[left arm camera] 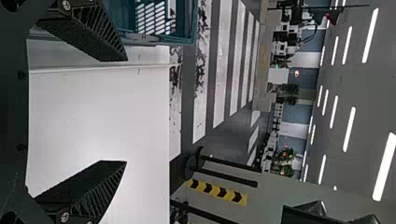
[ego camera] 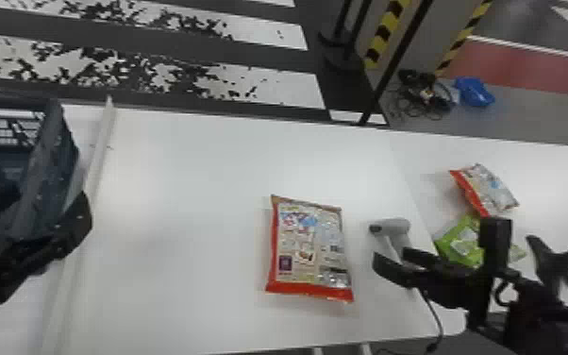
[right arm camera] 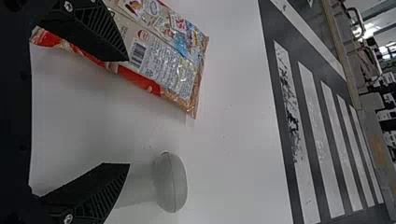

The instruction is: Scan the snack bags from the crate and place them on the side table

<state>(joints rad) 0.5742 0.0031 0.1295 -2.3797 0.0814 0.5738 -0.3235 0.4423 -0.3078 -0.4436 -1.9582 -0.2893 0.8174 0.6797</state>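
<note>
My left gripper point(ego camera: 42, 205) is beside the dark crate point(ego camera: 54, 165) at the far left; in the left wrist view the gripper point(left arm camera: 125, 111) stands open and empty near the teal crate point(left arm camera: 161, 39). One red-edged snack bag point(ego camera: 306, 245) lies flat on the white table, left of the scanner point(ego camera: 396, 226). My right gripper point(ego camera: 392, 260) is close in front of the scanner; in the right wrist view it point(right arm camera: 127, 112) is open, with the snack bag point(right arm camera: 163, 60) partly behind one finger and the scanner point(right arm camera: 170, 182) beyond the other.
On the side table point(ego camera: 556, 174) at the right lie another red-edged bag point(ego camera: 495, 191) and a green bag point(ego camera: 460, 243), the latter partly hidden by the right arm. A raised white strip point(ego camera: 96, 160) runs beside the crate. A cable point(ego camera: 434, 311) hangs near the front edge.
</note>
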